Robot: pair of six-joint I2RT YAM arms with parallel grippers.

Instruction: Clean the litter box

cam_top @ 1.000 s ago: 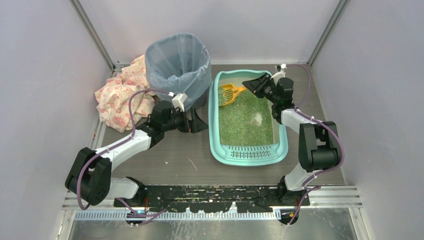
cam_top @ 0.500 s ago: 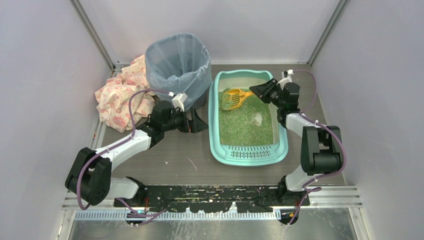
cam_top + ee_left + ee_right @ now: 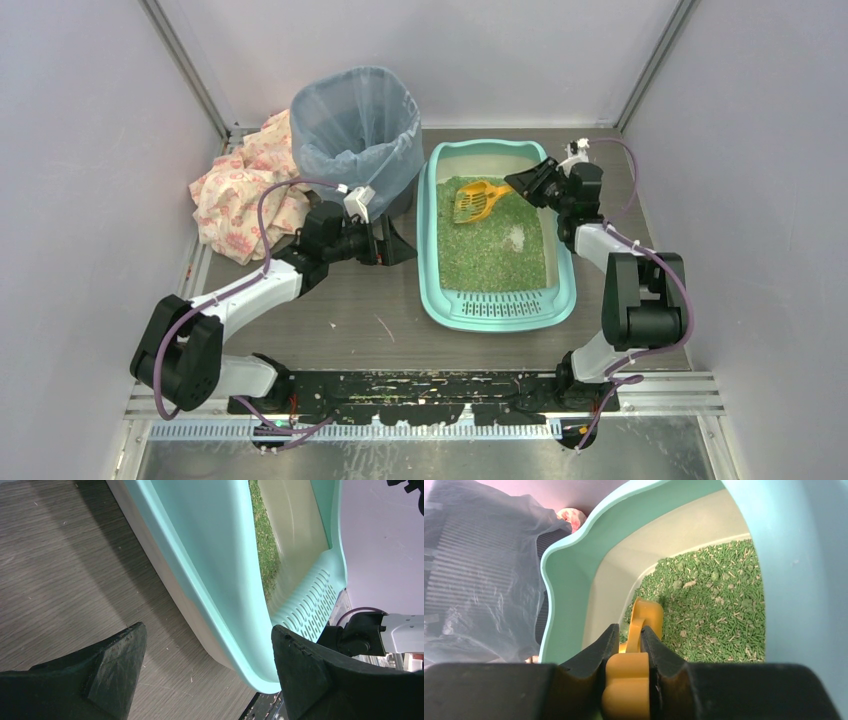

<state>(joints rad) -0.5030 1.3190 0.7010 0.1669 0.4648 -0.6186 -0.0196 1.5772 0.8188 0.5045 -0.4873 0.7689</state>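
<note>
The teal litter box (image 3: 428,250) lies right of centre, green litter inside, its grate step (image 3: 500,305) at the near end. A pale clump (image 3: 515,237) sits in the litter. My right gripper (image 3: 522,184) hangs over the box's far right corner, shut on the handle of the orange scoop (image 3: 474,200), whose slotted head rests low over the far litter. In the right wrist view the fingers (image 3: 629,632) clamp the scoop's handle (image 3: 626,680). My left gripper (image 3: 392,244) stands open beside the box's left wall (image 3: 215,570), nothing between its fingers (image 3: 120,650).
A blue-grey bag-lined bin (image 3: 355,125) stands at the back, just left of the box, its bag (image 3: 479,580) close to the box's rim. A flowered cloth (image 3: 240,190) is heaped left of the bin. Walls close in on both sides.
The right gripper has carried the scoop to the right and slightly nearer across the far end of the litter. The left arm has not moved.
</note>
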